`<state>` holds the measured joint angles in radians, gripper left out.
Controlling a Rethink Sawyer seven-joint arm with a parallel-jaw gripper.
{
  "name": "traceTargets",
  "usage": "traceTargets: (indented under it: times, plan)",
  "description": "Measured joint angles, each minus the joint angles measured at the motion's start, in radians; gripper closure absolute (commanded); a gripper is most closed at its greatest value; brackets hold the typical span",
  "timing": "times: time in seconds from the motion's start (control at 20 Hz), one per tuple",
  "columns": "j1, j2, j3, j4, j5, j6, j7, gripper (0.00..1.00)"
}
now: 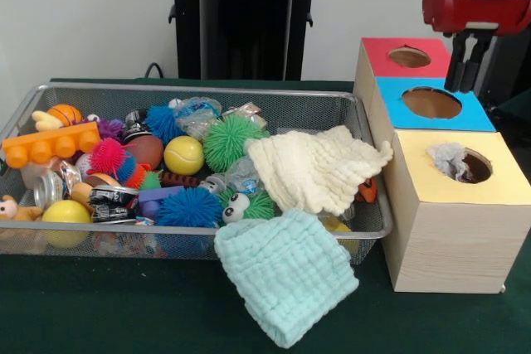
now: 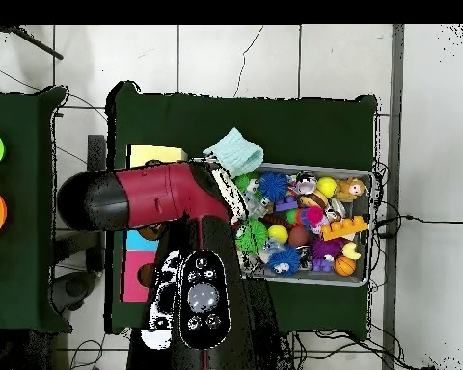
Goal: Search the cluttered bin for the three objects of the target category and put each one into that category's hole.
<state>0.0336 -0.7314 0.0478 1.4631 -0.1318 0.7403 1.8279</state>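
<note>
Cloths heading for the yellow box, one already in its hole.

The wire-mesh bin [image 1: 365,122] sits on the green table left of three boxes, crammed with toys; a cream cloth [image 1: 315,167] lies inside it and a mint cloth [image 1: 286,283] drapes over its near rim, probably the two left. A grey cloth [image 1: 449,159] pokes from the yellow box's hole [image 1: 474,167]. The gripper [image 1: 463,72] hangs over the blue box [image 1: 431,104], its fingers close together, holding nothing.

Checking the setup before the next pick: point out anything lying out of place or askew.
The mint cloth hangs over the bin's near rim, mostly on the green table. A grey cloth sticks up out of the yellow box's hole. The cream cloth lies rumpled against the bin's box-side wall.
</note>
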Motion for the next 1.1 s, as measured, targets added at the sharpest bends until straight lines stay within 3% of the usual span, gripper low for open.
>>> traceTargets:
  times: [0.45,1.1]
  plan:
    - [-0.037,-0.053,0.038,0.0,0.03,0.014,0.0,1.0]
    - [-0.316,-0.067,0.191,0.019,0.033,0.014,-0.001,1.0]
